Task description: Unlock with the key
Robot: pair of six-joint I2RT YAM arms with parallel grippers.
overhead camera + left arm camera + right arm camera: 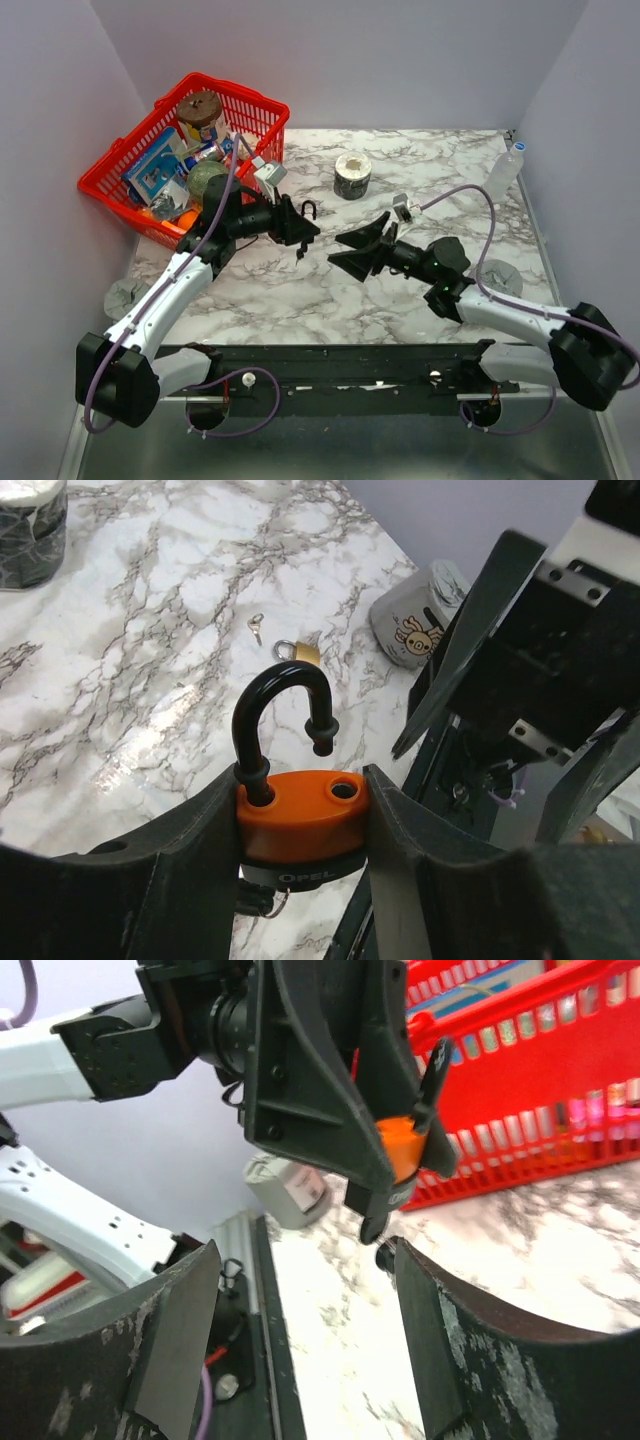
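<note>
My left pincer [302, 790] is clamped on the flanks of the orange-and-black padlock with a black steel shackle [300, 815], holding it above the white marbled desk [420, 170] with the shackle uppermost. The shackle's short leg stands clear of its hole, so I judge the lock already sprung. My right pincer [302, 1252] has its fingers wide apart with nothing between them. It faces the lock from the right, and the fingertips are close to the lock without touching it. The tiny key with a black head [384, 1254] seems to be the dark stub hanging from the underside of the lock, in the gap between lock and desk. I cannot make out its blade. If I read it rightly, its long axis runs nearly straight up and down, with the blade up into the body and the head down. From the right pincer it lies just ahead, close off the tip of the right-hand finger and not centred in the gap. The right arm is the free one and the nearer, so any turn or pull on the key should fall to it, after a small shift to centre the head. On the desk beyond lie a small brass padlock [298, 652] and a bare metal key [257, 628] beside it, well apart from both pincers.
</note>
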